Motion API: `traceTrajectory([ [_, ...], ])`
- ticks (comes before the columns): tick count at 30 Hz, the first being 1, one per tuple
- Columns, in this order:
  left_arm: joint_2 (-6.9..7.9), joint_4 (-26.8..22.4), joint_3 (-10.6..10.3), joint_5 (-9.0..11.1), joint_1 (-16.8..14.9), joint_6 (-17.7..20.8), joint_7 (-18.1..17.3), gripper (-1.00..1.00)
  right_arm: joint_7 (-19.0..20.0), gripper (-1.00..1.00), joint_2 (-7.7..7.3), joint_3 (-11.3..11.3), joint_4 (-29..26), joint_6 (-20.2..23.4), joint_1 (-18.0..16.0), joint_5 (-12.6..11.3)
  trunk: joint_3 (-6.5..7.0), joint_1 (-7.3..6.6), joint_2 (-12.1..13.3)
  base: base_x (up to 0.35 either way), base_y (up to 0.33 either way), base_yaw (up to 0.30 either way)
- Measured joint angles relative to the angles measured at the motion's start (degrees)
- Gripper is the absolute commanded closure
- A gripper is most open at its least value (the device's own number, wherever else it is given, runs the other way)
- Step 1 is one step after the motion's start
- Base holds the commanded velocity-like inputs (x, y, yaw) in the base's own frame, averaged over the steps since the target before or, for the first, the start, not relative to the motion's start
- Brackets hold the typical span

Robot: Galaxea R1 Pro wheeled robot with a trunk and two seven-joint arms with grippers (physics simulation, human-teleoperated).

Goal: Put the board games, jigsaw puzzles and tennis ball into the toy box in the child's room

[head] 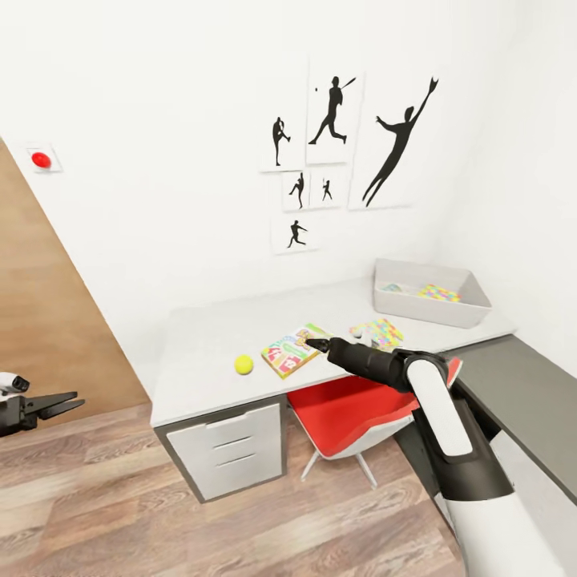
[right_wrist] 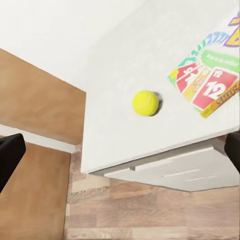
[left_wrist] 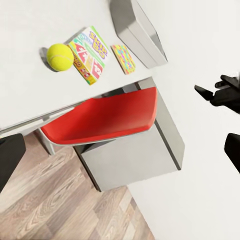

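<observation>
On the table (head: 200,344) lie the tennis ball (head: 244,365), an orange-green board game (head: 290,351) and a jigsaw puzzle (head: 380,332). The toy box (head: 473,308) stands at the table's far right end, with a second jigsaw puzzle (head: 438,292) inside it. My right gripper (head: 309,343) hovers at the board game's right edge. In the right wrist view its fingers (right_wrist: 10,155) stand wide apart and open, framing the tennis ball (right_wrist: 145,103) and board game (right_wrist: 212,80). My left gripper (head: 60,403) hangs open, low at the far left over the floor. The bed is out of view.
A red chair (head: 353,405) is tucked under the table beside a white drawer unit (head: 228,449). A lower dark grey cabinet (head: 521,393) runs along the right wall. Black baseball silhouettes (head: 336,144) hang above. Wood-plank floor (head: 120,497) spreads in front of the table.
</observation>
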Motion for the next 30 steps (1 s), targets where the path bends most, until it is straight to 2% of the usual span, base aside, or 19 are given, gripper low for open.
traceTrajectory([
  [3,-0.05,0.05,0.00,0.01,-0.01,-0.11,0.00,-1.00,0.10,-1.00,-0.03,1.63,-0.02,-1.58,1.70,0.02,0.00,0.00,0.00,0.005,0.009,0.023],
  [7,-0.09,0.11,0.00,0.03,-0.01,-0.25,0.00,-1.00,0.21,-1.00,-0.17,5.35,0.12,-4.81,3.28,0.02,0.00,0.00,0.00,0.002,0.003,0.007],
  [11,-1.39,1.40,1.28,-1.29,-1.30,-1.53,1.27,-1.00,-1.08,-1.00,1.07,6.71,-0.56,-6.18,4.56,1.19,-0.01,0.00,0.00,0.000,0.000,0.000],
  [13,-2.04,2.04,1.90,-0.67,-0.69,-2.17,1.91,-1.00,-0.94,-1.00,1.71,7.36,0.08,-6.82,5.21,1.27,-0.01,0.00,0.00,0.000,0.000,0.000],
  [18,-3.67,0.51,0.21,0.32,0.03,-1.24,1.12,-1.00,0.66,-1.00,3.33,8.97,1.68,-5.85,6.82,0.28,-0.01,0.00,0.00,0.000,0.000,0.000],
  [22,-4.98,-0.38,-0.75,0.50,0.21,-0.89,0.35,-1.00,1.25,-1.00,3.56,10.26,2.97,-5.57,8.11,0.08,-0.01,0.00,0.00,0.000,0.000,0.000],
  [27,-6.59,-0.63,-0.99,0.59,0.30,-0.73,0.15,-1.00,1.42,-1.00,3.57,10.37,3.81,-5.39,8.78,-0.08,-0.01,0.00,0.00,0.000,0.001,0.000],
  [30,-6.65,-0.68,-1.02,0.60,0.32,-0.70,0.11,-1.00,1.45,-1.00,3.56,10.37,3.70,-5.35,8.80,-0.11,0.00,0.00,0.00,0.000,0.037,0.000],
])
